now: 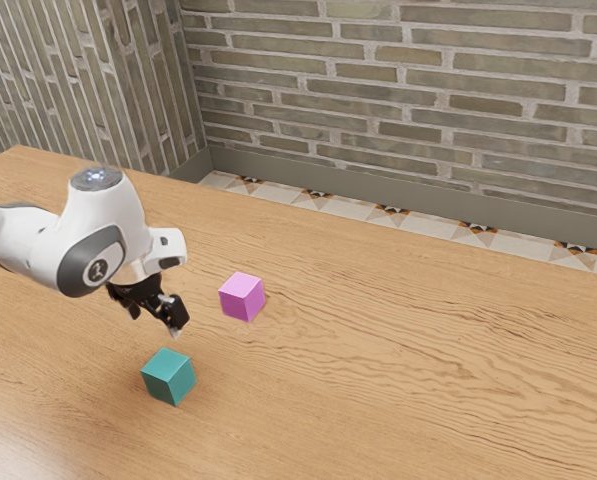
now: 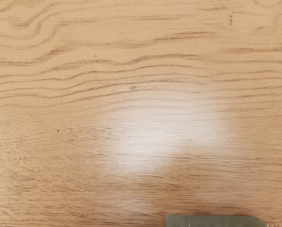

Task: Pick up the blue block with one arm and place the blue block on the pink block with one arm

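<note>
The blue block [image 1: 168, 375], teal-blue in colour, rests on the wooden table [image 1: 398, 340] near the front. The pink block [image 1: 242, 296] sits on the table behind it and toward the exterior view's right, a short gap away. My gripper [image 1: 156, 313] hangs just above the table, a little above and behind the blue block and to the left of the pink block. Its fingers are open with nothing between them. In the wrist view a thin grey-green strip [image 2: 211, 221] shows just under my hand over bare wood [image 2: 131, 94]; I cannot tell what it is.
The wooden table stretches wide toward the exterior view's right. Brick walls [image 1: 408, 90] stand behind its far edge, with a strip of tiled floor [image 1: 398, 215] between.
</note>
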